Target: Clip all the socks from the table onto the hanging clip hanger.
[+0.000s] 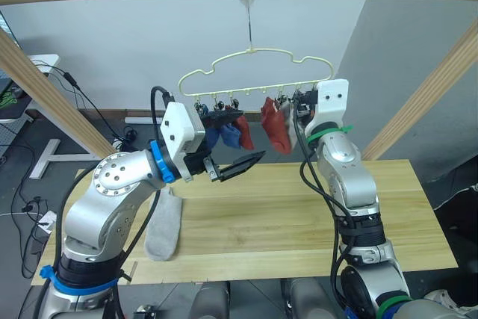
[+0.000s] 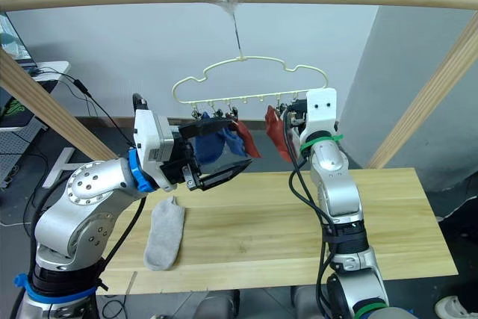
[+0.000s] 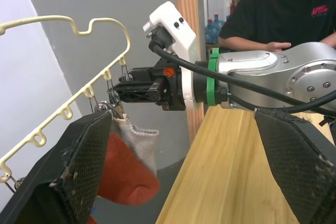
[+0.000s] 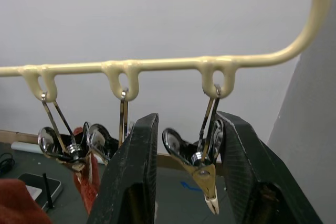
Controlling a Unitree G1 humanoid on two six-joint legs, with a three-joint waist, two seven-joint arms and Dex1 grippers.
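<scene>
Nearest me on the pale, grainy plank worktop (image 1: 284, 222) lies one soft grey sock (image 1: 164, 223), flat. Above it my left gripper (image 1: 237, 166) hangs wide open, empty. Beyond, the thin cream wire clip hanger (image 1: 254, 54) carries blue socks (image 1: 220, 134) and rust red socks (image 1: 276, 126). My right gripper (image 4: 184, 177) straddles the end metal clip (image 4: 202, 169), jaws parted.
</scene>
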